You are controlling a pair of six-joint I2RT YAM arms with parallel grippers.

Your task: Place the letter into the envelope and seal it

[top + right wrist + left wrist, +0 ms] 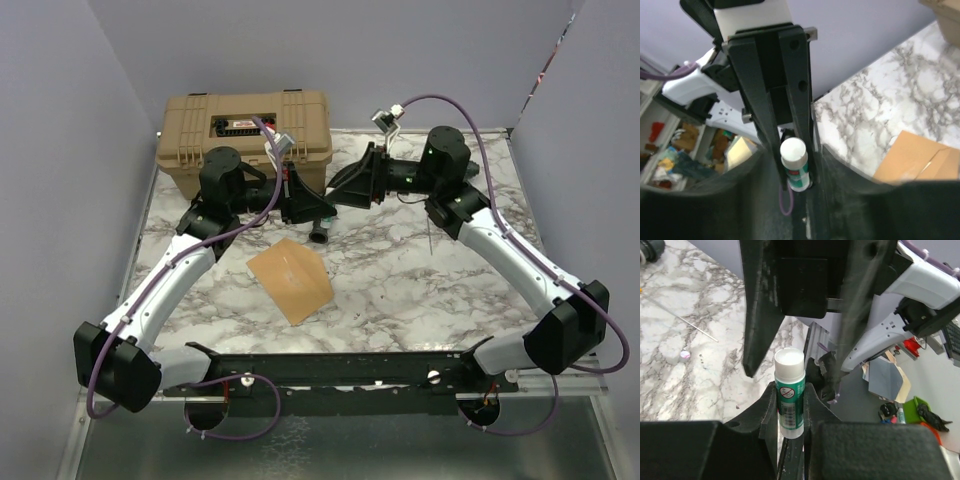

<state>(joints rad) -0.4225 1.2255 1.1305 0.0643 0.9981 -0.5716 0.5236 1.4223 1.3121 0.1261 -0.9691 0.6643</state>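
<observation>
The left gripper (789,395) is closed tight on a glue stick (790,410), up between the two arms. The right gripper (792,152) stands wide around the stick's white end and does not pinch it. The envelope (290,278) lies flat on the table (430,270). I cannot see the letter apart from it. If the right gripper closes off-centre or pulls crooked, I think the stick can twist out and fall, or the fingers can knock together.

Glue stick (793,166), white cap facing the camera, pinched by the left gripper (797,181) reaching down from up top. Right gripper (790,159) looks spread wide around it, fingers (710,205) pretty blurry. Envelope (920,160) lies flat on the marble table (880,105), lower right.
</observation>
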